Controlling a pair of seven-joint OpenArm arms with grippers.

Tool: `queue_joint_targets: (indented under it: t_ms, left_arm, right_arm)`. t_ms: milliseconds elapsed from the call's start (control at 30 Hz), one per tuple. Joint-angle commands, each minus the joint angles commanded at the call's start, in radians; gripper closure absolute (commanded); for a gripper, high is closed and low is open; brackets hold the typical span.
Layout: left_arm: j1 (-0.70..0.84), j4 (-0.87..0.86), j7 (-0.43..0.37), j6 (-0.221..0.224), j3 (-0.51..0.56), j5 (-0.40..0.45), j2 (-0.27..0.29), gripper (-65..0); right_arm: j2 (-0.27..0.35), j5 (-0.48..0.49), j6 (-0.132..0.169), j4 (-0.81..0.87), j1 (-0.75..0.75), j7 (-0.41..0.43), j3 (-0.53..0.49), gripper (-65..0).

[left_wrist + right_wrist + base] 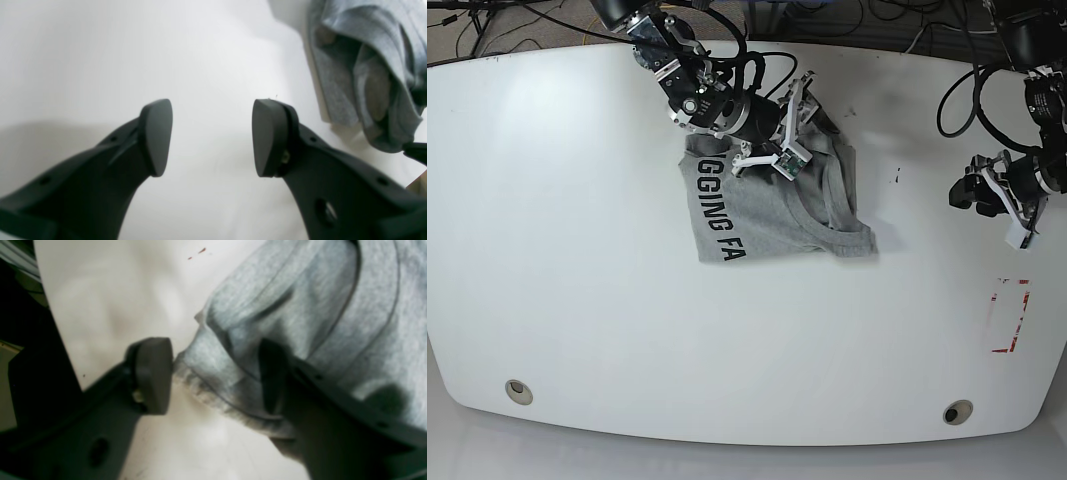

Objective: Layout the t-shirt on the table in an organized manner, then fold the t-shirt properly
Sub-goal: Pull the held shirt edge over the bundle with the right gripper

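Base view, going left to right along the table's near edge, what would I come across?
Left grommet hole → right grommet hole → red-and-white rectangular mark, which lies a little farther back on the table.

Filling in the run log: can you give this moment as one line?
stage: layout | t-shirt: bunched, not flat | right gripper: open around shirt edge | left gripper: open, empty, off to the side | table

Two black arms with looping black cables (957, 95), white wrist brackets (789, 128), and matte black grippers (211, 136) with rounded pads (156, 136).
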Motion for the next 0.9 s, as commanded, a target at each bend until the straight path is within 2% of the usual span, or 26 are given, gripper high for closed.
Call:
queue_joint_targets:
  t_ms: [33,100,133,267,433,900]
  left_arm:
    - [0.0,0.0,0.0,0.0,0.0,0.0,0.0,-35.8]
    - [0.0,0.0,0.0,0.0,0.0,0.002,0.0,-35.8]
    - [0.0,0.0,0.0,0.0,0.0,0.002,0.0,-35.8]
    - [0.0,0.0,0.0,0.0,-0.002,0.0,0.0,-35.8]
    - [0.0,0.0,0.0,0.0,-0.002,0.0,0.0,-35.8]
    - [0.014,0.003,0.0,0.0,-0.003,0.002,0.0,-35.8]
  right_arm:
    - [0.0,0.0,-0.002,0.0,0.0,0.0,0.0,-14.1]
    - [-0.002,0.0,-0.002,0.0,0.0,0.0,0.0,-2.1]
    - [-0.002,0.0,-0.002,0.0,0.0,0.0,0.0,0.0]
    - [-0.002,0.0,-0.003,0.005,-0.002,0.0,0.0,-1.7]
    - [-0.006,0.006,-0.003,0.043,-0.005,-0.003,0.0,0.0]
    - [-0.114,0.002,-0.003,0.109,0.008,-0.005,-0.002,0.0]
